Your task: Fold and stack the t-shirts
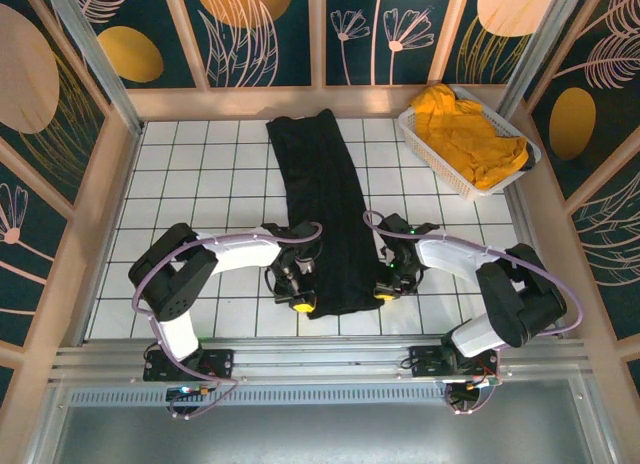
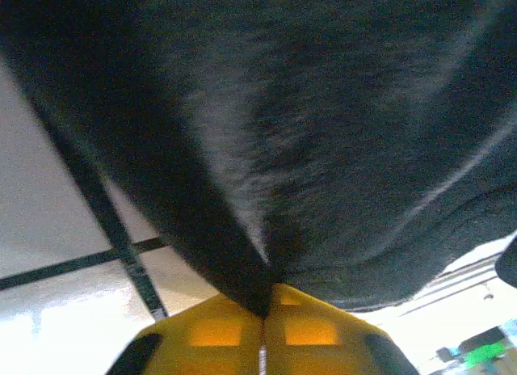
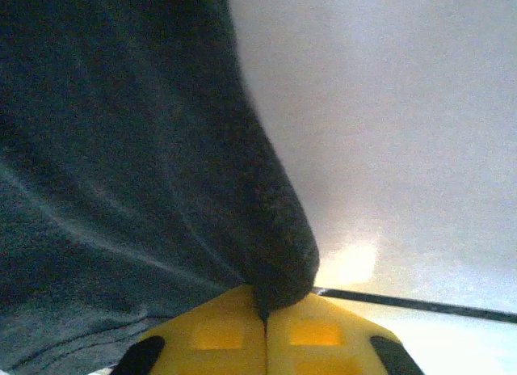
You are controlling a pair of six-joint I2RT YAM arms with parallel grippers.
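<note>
- The white tiled table [image 1: 200, 184] spreads flat under both sets of fingers — a bare work surface for folding.
- The large plain black cloth t-shirt [image 1: 320, 204] lies as a long narrow strip running away from the fingers toward the far wall. Its near hem sits between the two grippers, so each can take one corner.
- The white plastic lattice basket [image 1: 428, 154] stands well beyond the right fingers, at the far right. It holds the crumpled mustard-yellow cloth t-shirt [image 1: 468, 134] — parked there, I judge, until its turn.
- The left gripper [image 2: 265, 298] has its yellow fingers pressed together, pinching a fold of black cloth at the near left corner.
- The right gripper [image 3: 262, 304] is likewise clamped on the near right corner. A matched pair of pinches suits lifting the hem evenly for the next fold.
- No brand, label or writing can be read anywhere.
</note>
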